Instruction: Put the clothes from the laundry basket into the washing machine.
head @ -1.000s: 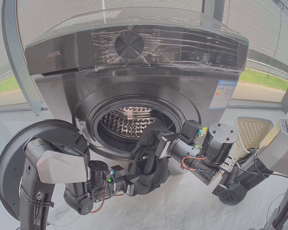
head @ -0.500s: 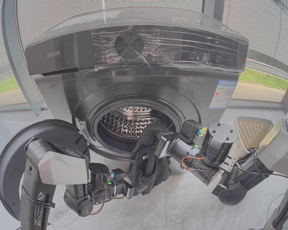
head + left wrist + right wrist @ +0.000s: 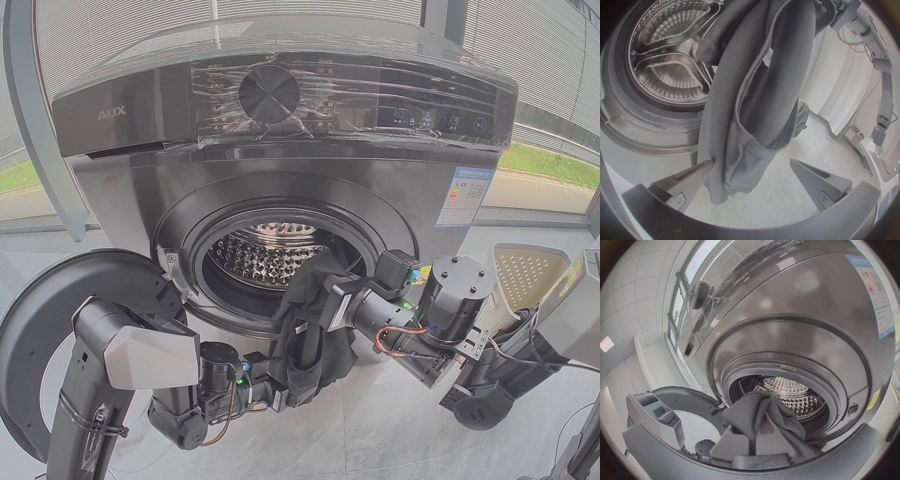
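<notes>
A dark grey garment (image 3: 312,331) hangs from my right gripper (image 3: 326,292), which is shut on its upper part at the lower right rim of the washing machine's open drum (image 3: 269,259). In the right wrist view the cloth (image 3: 756,408) is draped over the closed fingers (image 3: 737,440). My left gripper (image 3: 299,395) sits low, at the garment's hanging bottom end. The left wrist view shows that gripper (image 3: 750,162) open, with the garment's hem (image 3: 737,175) dangling between the fingers and brushing one fingertip (image 3: 706,165).
The round machine door (image 3: 37,325) is swung open on the left, behind my left arm. A cream perforated laundry basket (image 3: 531,275) stands on the right behind my right arm. Pale tiled floor (image 3: 375,431) lies in front of the machine.
My left arm has opened its gripper at the garment's lower end. The right gripper has stayed in place, still holding the cloth.
</notes>
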